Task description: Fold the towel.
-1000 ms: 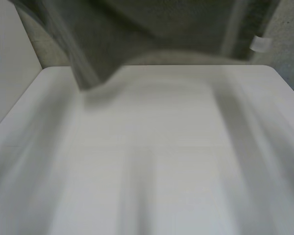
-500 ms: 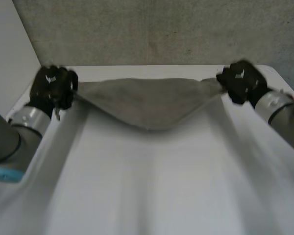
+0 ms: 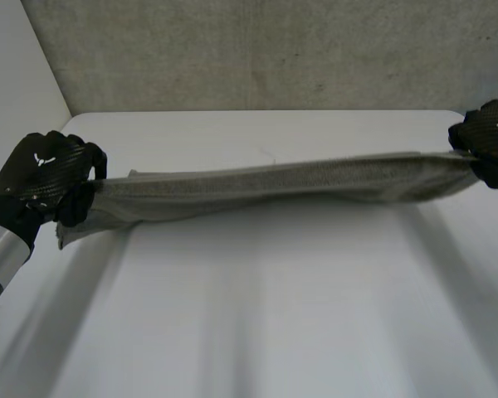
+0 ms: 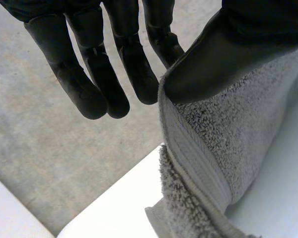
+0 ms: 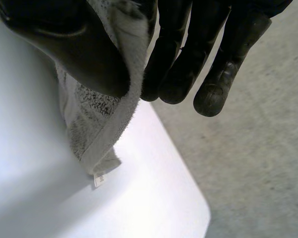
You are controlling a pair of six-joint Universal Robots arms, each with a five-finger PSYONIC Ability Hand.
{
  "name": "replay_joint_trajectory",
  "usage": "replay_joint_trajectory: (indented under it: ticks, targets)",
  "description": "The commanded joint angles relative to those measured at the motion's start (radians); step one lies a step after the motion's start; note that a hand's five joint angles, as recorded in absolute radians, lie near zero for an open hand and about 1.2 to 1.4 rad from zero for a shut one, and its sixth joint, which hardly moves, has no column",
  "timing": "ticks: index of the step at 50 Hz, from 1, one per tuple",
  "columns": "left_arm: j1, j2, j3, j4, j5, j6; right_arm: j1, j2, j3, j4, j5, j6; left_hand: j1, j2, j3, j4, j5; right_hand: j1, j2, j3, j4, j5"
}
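Head view, from my end outwards: the near stretch of the white table (image 3: 257, 332) is bare. Past that, the towel (image 3: 274, 181) is strung across the middle of the table as one long narrow band between the two hands. It looks lifted off the surface, going by the shadow under it. The left hand (image 3: 46, 170) has one end and the right hand (image 3: 491, 141) has the other, out by the table's edge. Beyond the far edge there's just grey concrete.

Grip check from the wrist cams:
- Left: the thumb is clamped down on the towel's hem, while the fingers (image 4: 89, 74) hang fairly straight just clear of the cloth.
- Right: same deal, the cloth is pinched under the thumb with the fingers (image 5: 208, 64) right alongside it.

I reckon this is the spread-and-lay-down bit before the first fold. I'd bring both hands down level and at the same speed, keep the band taut, let the low edge touch first, then draw it flat. No letting go until it's lying down. The left end droops a little, so I'd watch that corner for bunching.

The towel itself is grey terry with a flat woven strip by the hem. A small white label (image 5: 100, 179) dangles at the right hand's corner.
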Motion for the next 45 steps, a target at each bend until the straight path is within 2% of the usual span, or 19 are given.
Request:
replay_joint_trajectory:
  ticks: [1, 5, 7, 9, 10, 11, 12, 13, 15, 16, 18, 23, 32, 33, 34, 35, 36, 43, 45]
  targets:
    - [0.029, -0.167, 0.055, 0.048, 0.083, 0.004, -0.001, 0.123, -0.024, 0.029, -0.012, -0.036, -0.003, -0.101, -0.148, -0.119, -0.28, 0.081, 0.062, 0.067, 0.065, 0.052]
    - [-0.012, -0.318, 0.166, 0.082, 0.073, 0.004, 0.058, 0.248, -0.1, 0.008, 0.018, 0.005, -0.003, -0.101, -0.148, -0.119, -0.28, 0.081, 0.062, 0.067, 0.065, 0.052]
    - [-0.096, -0.462, 0.302, 0.084, 0.062, 0.006, 0.137, 0.379, -0.204, -0.006, 0.074, 0.069, -0.003, -0.101, -0.148, -0.119, -0.28, 0.081, 0.062, 0.067, 0.065, 0.052]
    - [-0.116, -0.536, 0.371, 0.087, 0.05, 0.006, 0.16, 0.447, -0.266, -0.007, 0.115, 0.095, -0.003, -0.101, -0.148, -0.119, -0.28, 0.081, 0.062, 0.067, 0.065, 0.052]
    - [-0.116, -0.536, 0.371, 0.087, 0.05, 0.006, 0.171, 0.511, -0.335, -0.009, 0.161, 0.108, -0.003, -0.101, -0.148, -0.119, -0.28, 0.081, 0.062, 0.067, 0.065, 0.052]
    - [-0.129, -0.603, 0.444, 0.085, 0.034, 0.006, 0.171, 0.512, -0.336, -0.009, 0.162, 0.108, -0.003, -0.101, -0.148, -0.119, -0.28, 0.081, 0.062, 0.067, 0.065, 0.052]
    - [-0.13, -0.669, 0.519, 0.084, 0.021, 0.007, 0.18, 0.571, -0.403, -0.007, 0.209, 0.115, -0.003, -0.101, -0.148, -0.119, -0.28, 0.081, 0.062, 0.067, 0.065, 0.052]
    - [-0.13, -0.67, 0.52, 0.084, 0.02, 0.007, 0.18, 0.572, -0.404, -0.007, 0.209, 0.116, -0.003, -0.101, -0.148, -0.119, -0.28, 0.081, 0.062, 0.067, 0.065, 0.052]
    - [-0.146, -0.798, 0.682, 0.073, -0.015, 0.015, 0.214, 0.677, -0.526, -0.007, 0.296, 0.117, -0.003, -0.101, -0.148, -0.119, -0.28, 0.081, 0.062, 0.067, 0.065, 0.052]
    - [-0.146, -0.799, 0.683, 0.073, -0.015, 0.015, 0.214, 0.678, -0.526, -0.007, 0.297, 0.117, -0.003, -0.101, -0.148, -0.119, -0.28, 0.081, 0.062, 0.067, 0.065, 0.052]
    - [-0.149, -0.852, 0.758, 0.058, -0.033, 0.024, 0.259, 0.766, -0.644, -0.007, 0.376, 0.122, -0.003, -0.101, -0.148, -0.119, -0.28, 0.081, 0.062, 0.067, 0.065, 0.052]
    - [-0.165, -1.04, 1.046, -0.025, -0.062, 0.052, 0.288, 0.881, -0.788, -0.009, 0.467, 0.125, -0.003, -0.101, -0.148, -0.119, -0.28, 0.081, 0.062, 0.067, 0.065, 0.052]
    - [-0.173, -1.199, 1.275, -0.136, -0.078, 0.081, 0.325, 1.018, -0.993, -0.006, 0.516, 0.123, -0.003, -0.101, -0.148, -0.119, -0.28, 0.081, 0.062, 0.067, 0.065, 0.052]
    - [-0.173, -1.211, 1.287, -0.152, -0.078, 0.082, 0.332, 1.035, -1.015, 0.0, 0.522, 0.123, -0.392, -0.49, -0.537, -0.508, -0.669, -0.087, -0.105, -0.1, -0.103, -0.115]
    - [-0.175, -1.216, 1.287, -0.168, -0.079, 0.082, 0.34, 1.044, -1.025, 0.0, 0.53, 0.123, -1.111, -1.209, -1.256, -1.227, -1.388, -0.751, -0.77, -0.765, -0.767, -0.78]
    - [-0.175, -1.216, 1.287, -0.168, -0.079, 0.082, 0.34, 1.044, -1.025, 0.0, 0.53, 0.123, -1.118, -1.217, -1.263, -1.234, -1.395, -0.758, -0.776, -0.771, -0.774, -0.786]
    - [-0.179, -1.216, 1.281, -0.176, -0.078, 0.084, 0.349, 1.047, -1.026, 0.0, 0.539, 0.123, -1.182, -1.281, -1.327, -1.298, -1.459, -1.141, -1.16, -1.154, -1.157, -1.17]
    - [-0.208, -1.182, 1.23, -0.18, -0.079, 0.084, 0.371, 1.04, -1.002, 0.002, 0.541, 0.128, -1.224, -1.322, -1.369, -1.34, -1.501, -1.141, -1.16, -1.154, -1.157, -1.17]
    - [-0.208, -1.159, 1.211, -0.18, -0.081, 0.084, 0.378, 0.983, -0.953, -0.01, 0.538, 0.149, -1.224, -1.322, -1.369, -1.34, -1.501, -1.141, -1.16, -1.154, -1.157, -1.17]
